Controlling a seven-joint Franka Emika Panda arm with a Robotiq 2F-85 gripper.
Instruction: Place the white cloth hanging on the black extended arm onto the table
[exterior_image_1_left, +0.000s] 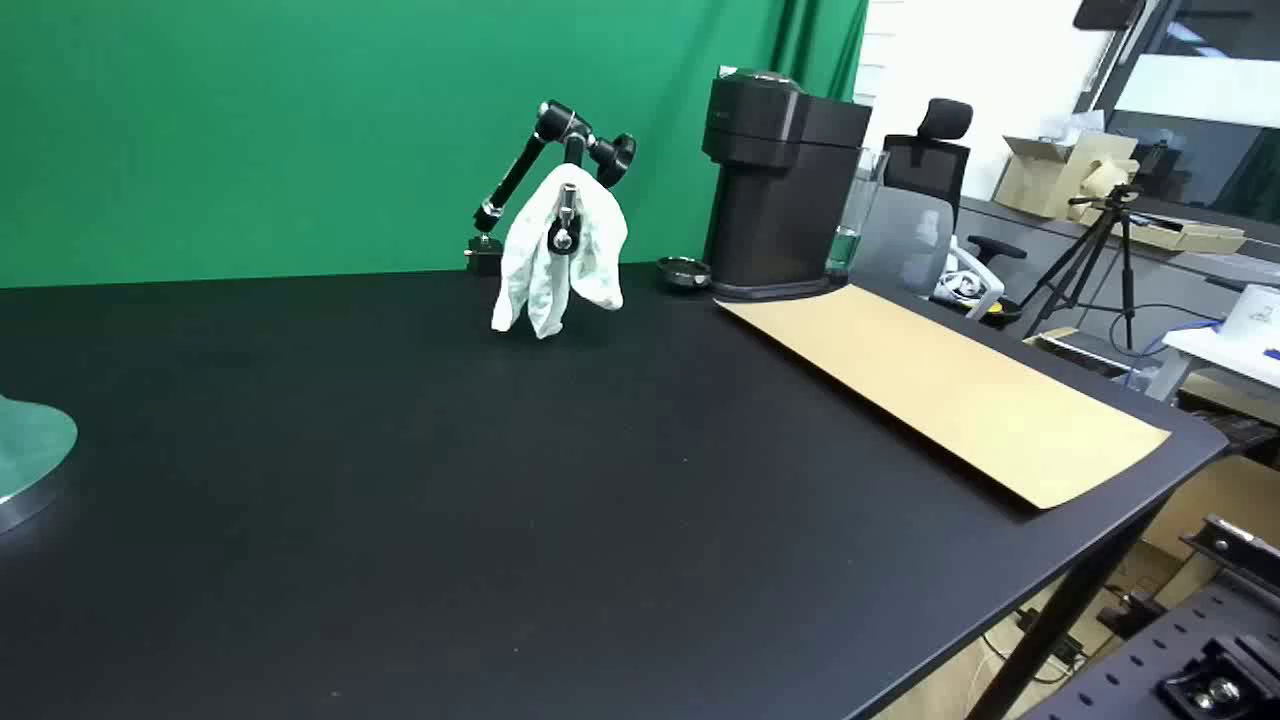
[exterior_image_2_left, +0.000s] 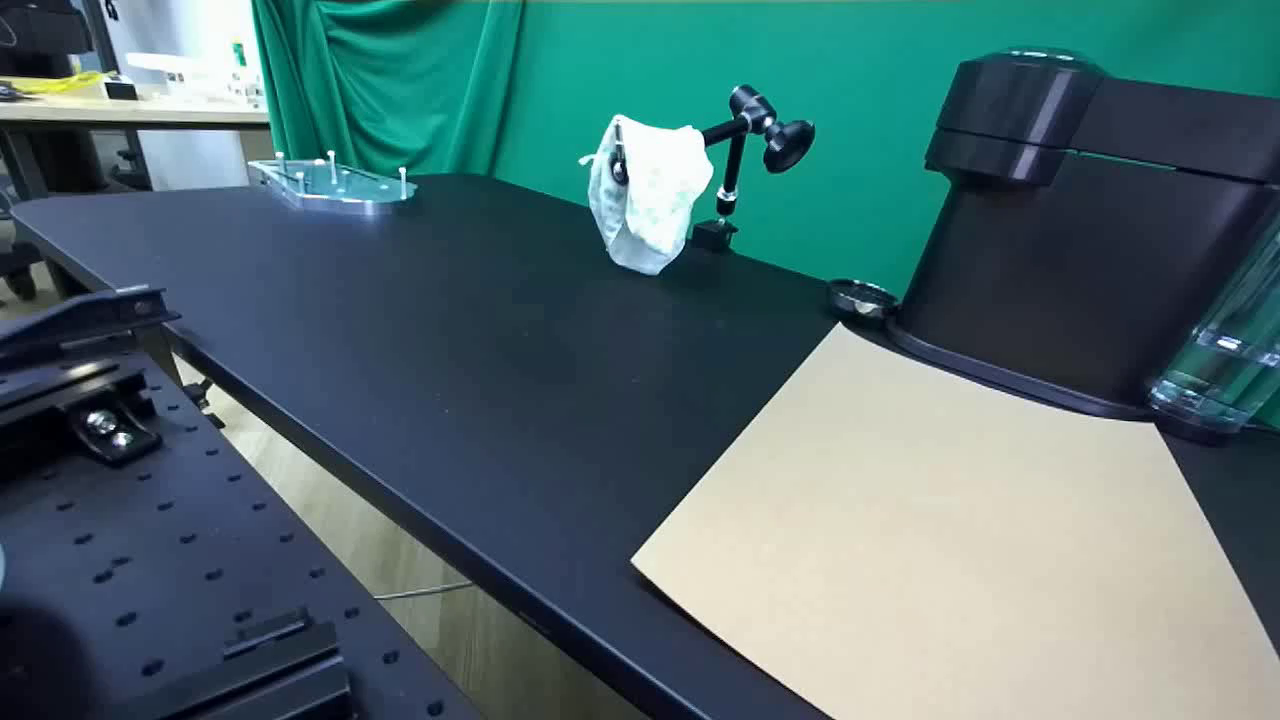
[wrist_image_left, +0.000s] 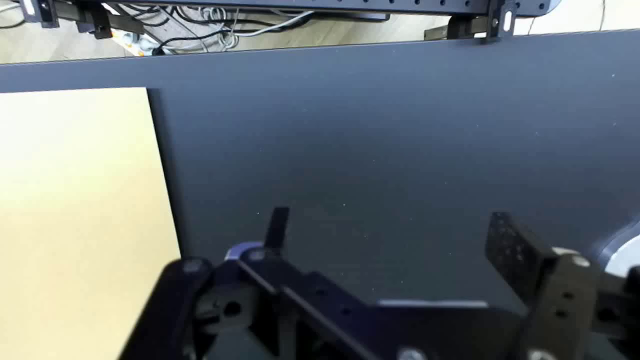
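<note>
The white cloth (exterior_image_1_left: 597, 235) hangs draped over the end of the black extended arm (exterior_image_1_left: 518, 178), its lower corners drooping close to the table surface (exterior_image_1_left: 480, 500). In an exterior view, the cloth (exterior_image_2_left: 668, 190) hangs in front of the arm's post (exterior_image_2_left: 733, 172) near the table's (exterior_image_2_left: 450, 350) back edge. A metal end piece of the arm shows against the cloth. My gripper (wrist_image_left: 391, 220) is open and empty in the wrist view, its fingers wide apart above the bare dark table (wrist_image_left: 350, 125). The gripper is out of view in both exterior views. The cloth is out of the wrist view.
A black coffee machine (exterior_image_2_left: 1060, 250) with a clear water tank stands at the back, beside a small black round dish (exterior_image_1_left: 684, 273). A tan sheet (exterior_image_1_left: 960, 390) lies on the table. A clear plate with white pegs (exterior_image_2_left: 335, 190) sits at the far end.
</note>
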